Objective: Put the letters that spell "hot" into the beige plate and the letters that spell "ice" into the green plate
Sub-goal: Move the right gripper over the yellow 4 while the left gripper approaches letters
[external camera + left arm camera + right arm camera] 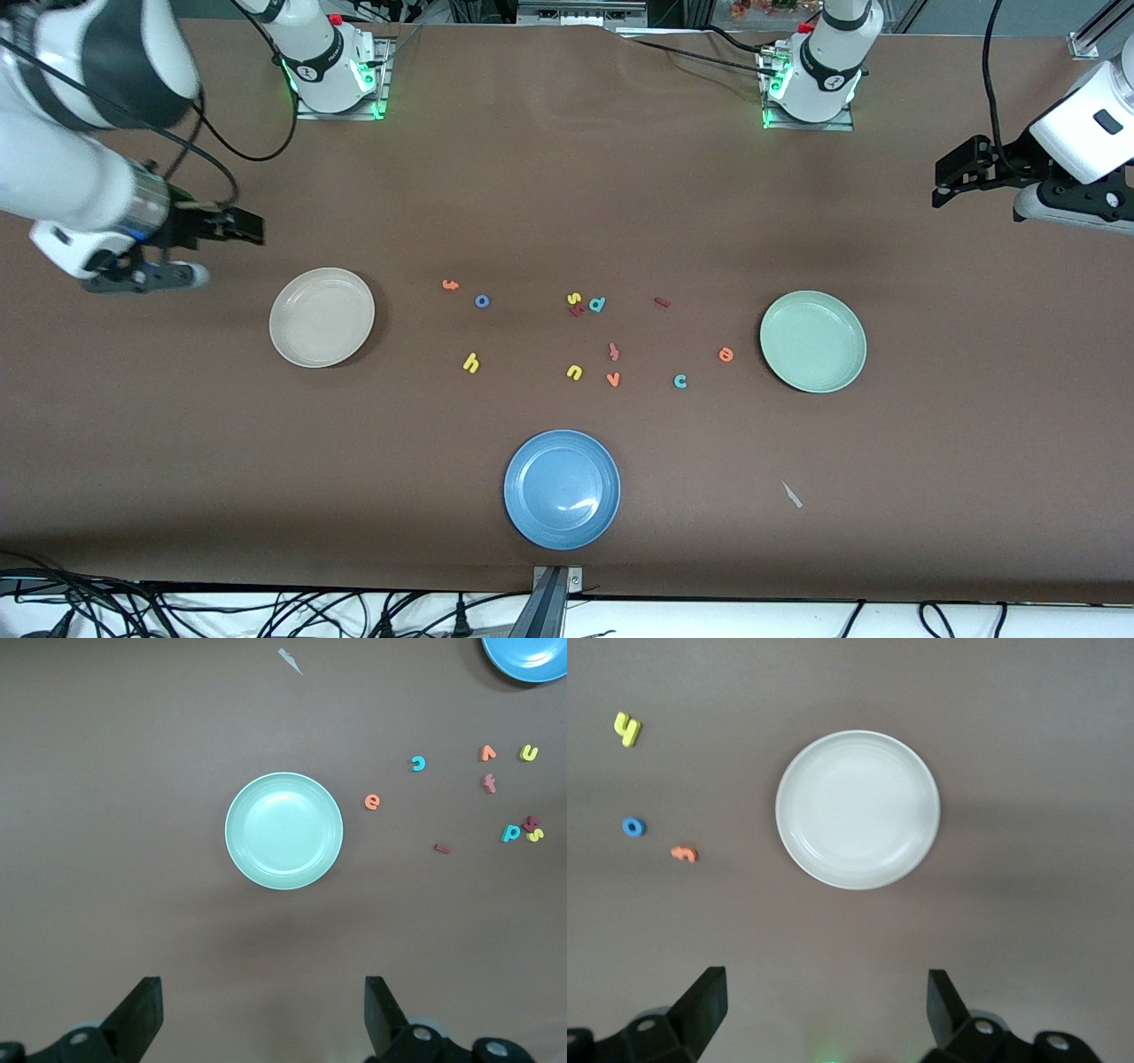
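right gripper (pixel 251 227): upper left of the front view, in the air over bare table just past the beige plate toward the right arm's end; jaws spread wide, holding nothing.
beige plate (pixel 322 317): left of centre in the front view, empty.
orange t (pixel 450 284): on the table, just above centre and left of the middle of the frame, close to the blue o.
blue o (pixel 482 301): just right of the t, a shade lower in the frame.
yellow h (pixel 470 361): below those two, nearer the camera; all three "hot" letters lie between the beige plate and the middle cluster.
other letters: yellow s, teal d (pixel 596 304), yellow u (pixel 574 372), orange v (pixel 612 379) and a reddish t-like piece sit mid-frame; not wanted.
blue plate (pixel 562 488): lower centre, empty, no part in the task.
dark red i (pixel 661 302): right of centre, above the c.
teal c (pixel 679 381): right of centre, lower.
orange e (pixel 726 354): closest of the "ice" letters to the green plate.
green plate (pixel 812 340): right of centre, empty.
left gripper (pixel 950 182): upper right of the front view, over bare table past the green plate; jaws spread, empty.
step in hand: the right arm is on its way to the "hot" letters; no letter sits in either plate.
next move: probably the right arm descends on a "hot" letter while the left arm stays where it is; these are tiny flat pieces, so a low, well-centred pinch seems needed.
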Controlling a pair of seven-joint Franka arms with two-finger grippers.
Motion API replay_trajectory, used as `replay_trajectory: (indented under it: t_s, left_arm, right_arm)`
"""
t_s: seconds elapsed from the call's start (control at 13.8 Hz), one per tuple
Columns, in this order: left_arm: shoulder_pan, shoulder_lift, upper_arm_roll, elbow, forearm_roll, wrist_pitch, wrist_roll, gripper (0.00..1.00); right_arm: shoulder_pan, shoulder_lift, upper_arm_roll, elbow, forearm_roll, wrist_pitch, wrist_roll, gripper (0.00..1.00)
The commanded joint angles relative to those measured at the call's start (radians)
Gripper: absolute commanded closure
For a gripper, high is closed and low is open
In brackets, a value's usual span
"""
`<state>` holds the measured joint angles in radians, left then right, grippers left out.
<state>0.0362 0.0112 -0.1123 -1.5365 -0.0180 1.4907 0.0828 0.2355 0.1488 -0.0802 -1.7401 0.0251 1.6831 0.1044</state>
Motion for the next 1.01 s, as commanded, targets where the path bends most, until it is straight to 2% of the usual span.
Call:
replay_trajectory:
  t_s: [0.0, 0.22, 0.51, 0.72, 0.94]
  left_arm:
    - [-0.005, 0.010, 0.000, 0.018, 0.018, -0.014, 0.003, 0.00]
    - [-0.005, 0.010, 0.000, 0.018, 0.018, -0.015, 0.003, 0.00]
    - [-0.005, 0.009, 0.000, 0.019, 0.019, -0.018, 0.003, 0.00]
    - [-0.005, 0.007, 0.000, 0.019, 0.016, -0.018, 0.003, 0.00]
    - [-0.007, 0.010, -0.001, 0.019, 0.010, -0.018, 0.008, 0.00]
  right_arm:
    - [0.065, 0.072, -0.001, 0.014, 0.013, 0.079, 0.102, 0.00]
    - [0.128, 0.158, -0.001, 0.013, 0.047, 0.211, 0.255, 0.00]
    - [0.189, 0.274, 0.000, 0.016, 0.136, 0.389, 0.466, 0.00]
    - [0.238, 0.362, 0.004, 0.022, 0.147, 0.522, 0.576, 0.00]
    - [0.275, 0.480, 0.004, 0.118, 0.145, 0.595, 0.702, 0.00]
